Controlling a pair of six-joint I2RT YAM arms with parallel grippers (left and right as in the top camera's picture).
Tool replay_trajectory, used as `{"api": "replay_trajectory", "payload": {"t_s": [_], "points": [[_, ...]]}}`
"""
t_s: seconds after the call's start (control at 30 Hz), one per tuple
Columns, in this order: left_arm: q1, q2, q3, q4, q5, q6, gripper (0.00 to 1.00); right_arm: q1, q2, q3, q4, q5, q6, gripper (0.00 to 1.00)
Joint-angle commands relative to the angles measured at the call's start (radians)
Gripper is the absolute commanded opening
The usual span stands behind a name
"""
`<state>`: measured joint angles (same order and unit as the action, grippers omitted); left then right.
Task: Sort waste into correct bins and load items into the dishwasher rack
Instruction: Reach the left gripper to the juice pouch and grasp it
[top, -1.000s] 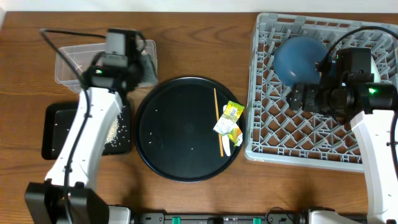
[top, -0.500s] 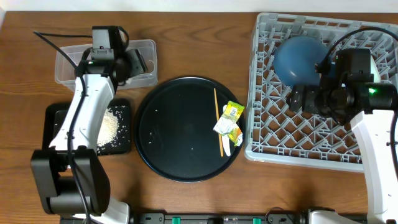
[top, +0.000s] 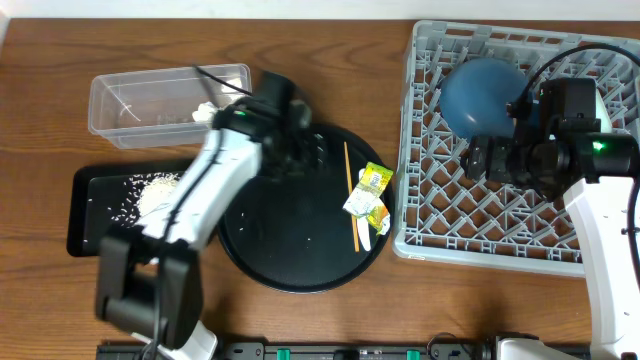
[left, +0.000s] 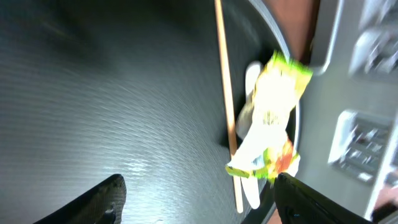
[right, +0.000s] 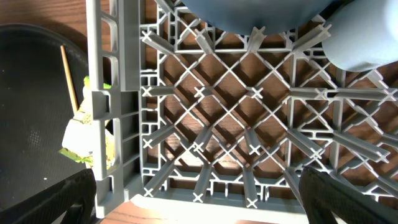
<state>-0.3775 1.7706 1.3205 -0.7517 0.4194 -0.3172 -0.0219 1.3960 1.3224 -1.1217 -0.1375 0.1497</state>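
Observation:
My left gripper (top: 316, 150) (left: 205, 202) hangs open over the round black tray, empty, its fingers to either side of the view's bottom edge. Just ahead of it lie the yellow-green wrappers (left: 270, 118) (top: 368, 190) and the thin wooden stick (left: 226, 106) (top: 351, 195). A crumpled white scrap (top: 205, 110) lies in the clear tub (top: 130, 95). Rice grains (top: 155, 192) sit in the black rectangular tray (top: 90, 215). My right gripper (top: 480, 158) (right: 199, 202) is open and empty above the grey rack (top: 500, 235) (right: 249, 93), near the blue plate (top: 485, 92) (right: 261, 12).
The round black tray (top: 270, 225) (left: 93, 93) lies between the bins and the rack, with a few stray grains on it. A pale blue cup (right: 360, 43) shows partly in the rack beside the plate. The rack's wall (right: 112, 93) stands between my right gripper and the wrappers.
My left arm swung right from above the clear tub to over the round tray, and its jaws opened. The white scrap now lies in the tub. The right arm stayed put.

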Motion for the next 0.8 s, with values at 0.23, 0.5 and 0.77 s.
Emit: {"api": "replay_trajectory", "payload": {"t_s": [0.23, 0.5, 0.77], "points": [[-0.188, 0.205, -0.022, 0.069, 0.087, -0.033, 0.79, 0.008, -0.002, -0.004, -0.005, 0.007, 0.01, 0.99], [-0.24, 0.241, -0.02, 0.136, 0.085, -0.047, 0.34, 0.008, -0.002, -0.004, -0.005, 0.007, 0.01, 0.99], [-0.193, 0.188, -0.013, 0.123, 0.084, -0.047, 0.06, 0.008, -0.002, -0.004, -0.005, 0.007, -0.001, 0.99]]}}
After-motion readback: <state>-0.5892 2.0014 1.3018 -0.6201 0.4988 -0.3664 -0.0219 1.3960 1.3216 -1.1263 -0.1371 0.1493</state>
